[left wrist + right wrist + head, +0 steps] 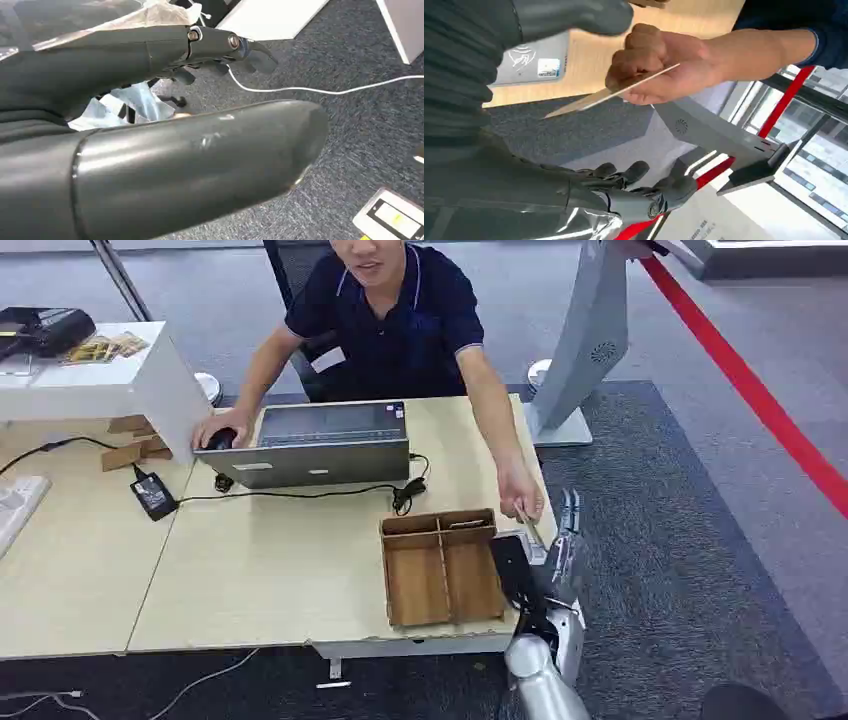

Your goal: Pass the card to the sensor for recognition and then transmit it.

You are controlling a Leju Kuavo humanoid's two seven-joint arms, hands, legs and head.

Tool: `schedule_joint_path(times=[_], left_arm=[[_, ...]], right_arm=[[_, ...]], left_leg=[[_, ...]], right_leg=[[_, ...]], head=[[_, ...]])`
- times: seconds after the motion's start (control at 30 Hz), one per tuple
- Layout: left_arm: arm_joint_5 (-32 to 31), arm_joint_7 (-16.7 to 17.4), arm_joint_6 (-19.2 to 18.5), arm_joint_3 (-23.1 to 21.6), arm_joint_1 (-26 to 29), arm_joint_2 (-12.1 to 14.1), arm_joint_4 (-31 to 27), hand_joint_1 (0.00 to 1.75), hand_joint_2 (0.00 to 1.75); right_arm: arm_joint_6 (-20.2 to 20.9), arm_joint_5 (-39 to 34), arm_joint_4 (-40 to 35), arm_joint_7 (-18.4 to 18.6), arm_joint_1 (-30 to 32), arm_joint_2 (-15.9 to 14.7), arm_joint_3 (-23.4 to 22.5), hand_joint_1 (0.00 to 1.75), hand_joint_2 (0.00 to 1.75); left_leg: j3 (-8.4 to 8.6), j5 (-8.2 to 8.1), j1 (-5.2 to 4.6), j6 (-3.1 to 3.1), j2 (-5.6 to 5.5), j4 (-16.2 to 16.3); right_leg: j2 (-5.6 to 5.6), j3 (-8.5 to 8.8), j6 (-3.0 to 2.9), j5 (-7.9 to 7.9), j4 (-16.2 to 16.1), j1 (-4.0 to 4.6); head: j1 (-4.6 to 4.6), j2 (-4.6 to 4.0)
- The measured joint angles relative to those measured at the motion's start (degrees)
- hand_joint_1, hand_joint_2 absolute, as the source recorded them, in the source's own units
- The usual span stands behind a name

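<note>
right wrist view shows a person's hand offering the card; the right hand, fingers wide and holding nothing, should close gently on its free edge.

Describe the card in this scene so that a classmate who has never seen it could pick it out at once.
Start at the light wooden table and go to its corner nearest the robot's right hand. There the seated person's hand pinches the card. It is thin, flat and pale, held in the air, unlike the brown divided tray lying beside it.
</note>
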Motion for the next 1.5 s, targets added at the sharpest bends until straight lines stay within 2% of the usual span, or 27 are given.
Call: schedule_joint_path(times=[1.3, 1.5], left_arm=[[0.3, 0.0, 0.0, 0.0, 0.0, 0.0, 0.0, 0.0, 0.0], [-0.2, 0.6, 0.0, 0.1, 0.0, 0.0, 0.0, 0.0, 0.0]], right_arm=[[0.0, -0.7, 0.0, 0.2, -0.2, 0.1, -0.1, 1.75, 1.75], [0.0, 1.1, 1.2, 0.8, 0.2, 0.0, -2.0, 1.75, 1.75]], left_leg=[[-0.05, -0.01, 0.0, 0.0, 0.0, 0.0], [-0.08, -0.01, 0.0, 0.0, 0.01, 0.0]], right_leg=[[0.0, -0.08, 0.0, -0.01, 0.0, 0.0], [0.0, -0.14, 0.0, -0.01, 0.0, 0.0]], head=[[0.0, 0.0], [0.0, 0.0]])
